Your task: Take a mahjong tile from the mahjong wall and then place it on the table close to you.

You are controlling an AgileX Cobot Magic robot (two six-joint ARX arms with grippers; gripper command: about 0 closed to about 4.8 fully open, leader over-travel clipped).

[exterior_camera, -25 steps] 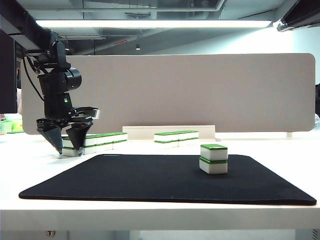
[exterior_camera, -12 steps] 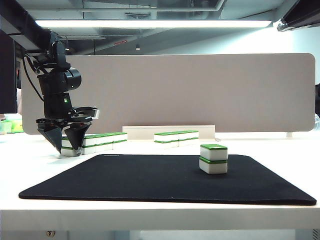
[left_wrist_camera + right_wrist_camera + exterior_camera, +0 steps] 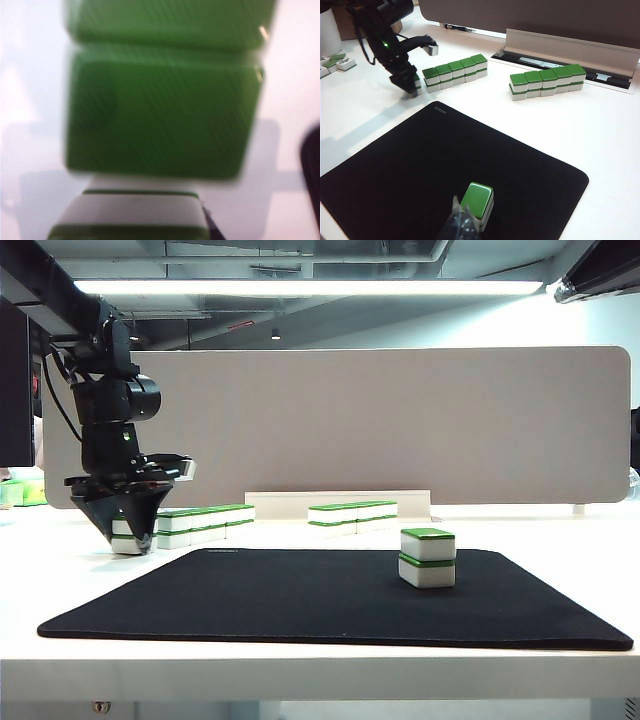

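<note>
The mahjong wall (image 3: 205, 522) (image 3: 452, 71) is a two-high row of green-topped white tiles on the white table (image 3: 300, 665), behind the black mat's left corner. My left gripper (image 3: 130, 540) (image 3: 411, 84) points down at the wall's left end. Its fingers are drawn in against the end mahjong tile. In the left wrist view that tile's green top (image 3: 160, 120) takes up the middle of the frame, blurred. My right gripper (image 3: 462, 222) hangs above the mat with its tips together, holding nothing. Two stacked tiles (image 3: 427, 558) (image 3: 479, 200) stand just beyond it.
A shorter row of the same tiles (image 3: 352, 515) (image 3: 547, 81) lies to the right of the wall. The black mat (image 3: 300, 595) covers the table's front middle. A grey divider panel (image 3: 400, 420) stands behind. Loose tiles (image 3: 340, 61) lie at the far left.
The left gripper's fingers went from spread wide over the wall's end tile to drawn in against it, and the wrist tipped slightly. The right arm and the stacked tiles kept still.
</note>
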